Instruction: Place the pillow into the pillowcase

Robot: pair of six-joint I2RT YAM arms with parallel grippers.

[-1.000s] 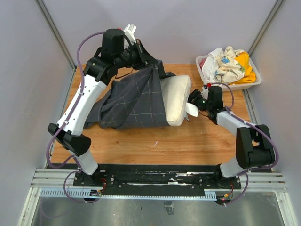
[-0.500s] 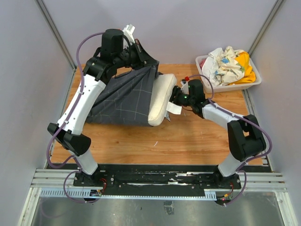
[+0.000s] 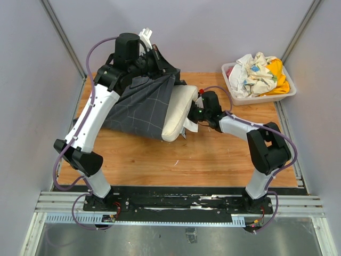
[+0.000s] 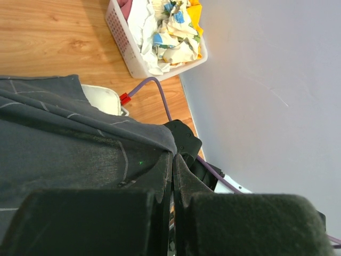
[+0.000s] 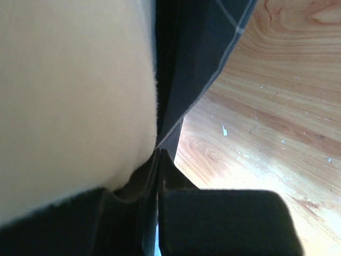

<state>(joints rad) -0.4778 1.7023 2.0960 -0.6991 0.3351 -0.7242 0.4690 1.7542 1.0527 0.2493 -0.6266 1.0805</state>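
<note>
Wooden desk (image 3: pixel 224 154) between grey walls carries the dark checked pillowcase (image 3: pixel 144 106), its far corner lifted and its left side covered by the left arm. Only the right end of the cream pillow (image 3: pixel 178 109) sticks out of the case's mouth, the rest hidden inside. A basket (image 3: pixel 264 99) stands at the far right corner. The left fingers (image 4: pixel 172 160) are pinched tight on the pillowcase hem, and the right fingers (image 5: pixel 159 160) are closed where pillow and hem meet, pinching the pillowcase fabric.
</note>
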